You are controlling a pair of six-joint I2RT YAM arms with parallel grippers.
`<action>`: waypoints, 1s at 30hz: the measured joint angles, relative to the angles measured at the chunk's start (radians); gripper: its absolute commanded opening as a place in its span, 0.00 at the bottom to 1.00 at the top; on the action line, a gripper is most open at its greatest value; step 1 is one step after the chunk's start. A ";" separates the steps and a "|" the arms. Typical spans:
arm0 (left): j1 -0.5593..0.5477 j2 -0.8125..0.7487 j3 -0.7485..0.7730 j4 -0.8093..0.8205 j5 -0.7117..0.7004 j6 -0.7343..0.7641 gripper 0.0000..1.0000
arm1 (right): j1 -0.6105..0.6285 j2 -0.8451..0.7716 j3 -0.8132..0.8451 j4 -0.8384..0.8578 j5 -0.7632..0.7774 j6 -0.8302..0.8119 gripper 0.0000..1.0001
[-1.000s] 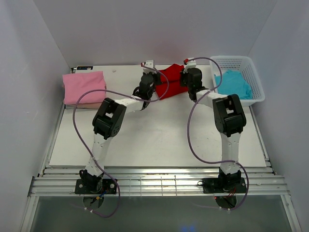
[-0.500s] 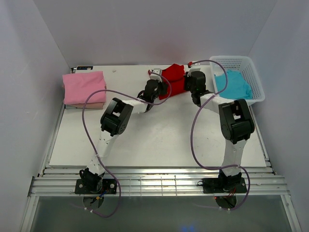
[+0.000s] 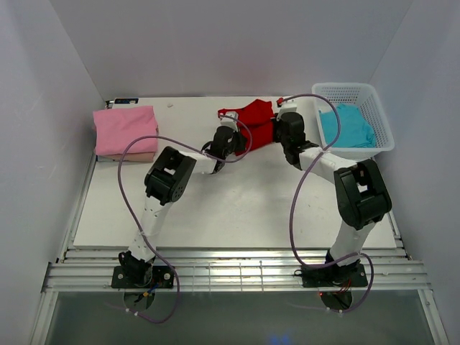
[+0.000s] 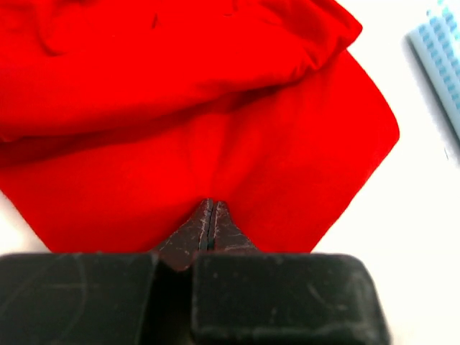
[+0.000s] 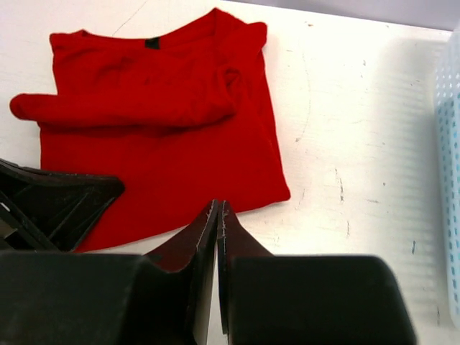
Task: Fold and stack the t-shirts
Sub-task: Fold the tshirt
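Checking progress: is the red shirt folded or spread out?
Partly folded: the red shirt lies flat, one sleeve doubled across its front.

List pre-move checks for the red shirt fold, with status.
1. Left tool shut on the red shirt hem, with creases running to its tips: ok.
2. Right tool shut at the hem, cloth actually pinched: cannot tell.
3. Shirt lying flat: not ok, one sleeve lies bunched across the chest.
4. Shirt clear of the basket: ok.
5. Pink shirt folded and ready to stack on: ok.
6. Turquoise shirt folded: not ok, it lies loose in the basket.
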 measured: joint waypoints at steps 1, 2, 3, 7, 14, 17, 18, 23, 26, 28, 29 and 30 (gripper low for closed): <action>-0.006 -0.020 -0.031 0.002 -0.003 0.000 0.00 | 0.006 -0.027 -0.018 -0.005 0.008 0.000 0.08; -0.013 -0.042 -0.065 0.003 -0.006 -0.001 0.00 | 0.011 -0.051 -0.035 -0.013 0.014 0.000 0.08; -0.022 -0.069 -0.105 0.006 -0.009 -0.002 0.00 | 0.017 -0.073 -0.049 -0.023 0.020 0.000 0.08; -0.075 -0.182 -0.270 0.010 -0.030 -0.003 0.00 | 0.043 -0.159 -0.092 -0.072 0.031 0.001 0.08; -0.220 -0.377 -0.536 0.008 -0.103 -0.007 0.00 | 0.105 -0.327 -0.174 -0.190 -0.018 0.047 0.08; -0.289 -0.458 -0.645 0.011 -0.142 -0.023 0.00 | 0.127 -0.372 -0.233 -0.218 -0.084 0.087 0.08; -0.310 -0.481 -0.675 0.011 -0.153 -0.030 0.00 | 0.132 -0.382 -0.261 -0.220 -0.106 0.099 0.08; -0.384 -0.576 -0.798 0.018 -0.210 -0.065 0.00 | 0.167 -0.400 -0.401 -0.274 -0.185 0.155 0.08; -0.415 -0.624 -0.856 0.016 -0.244 -0.085 0.00 | 0.209 -0.425 -0.475 -0.306 -0.205 0.183 0.08; -0.432 -0.648 -0.882 0.013 -0.262 -0.095 0.00 | 0.239 -0.457 -0.516 -0.326 -0.209 0.199 0.08; -0.439 -0.657 -0.891 0.010 -0.270 -0.098 0.00 | 0.254 -0.478 -0.535 -0.330 -0.209 0.209 0.08; -0.446 -0.665 -0.899 0.007 -0.278 -0.102 0.00 | 0.267 -0.501 -0.552 -0.331 -0.209 0.217 0.08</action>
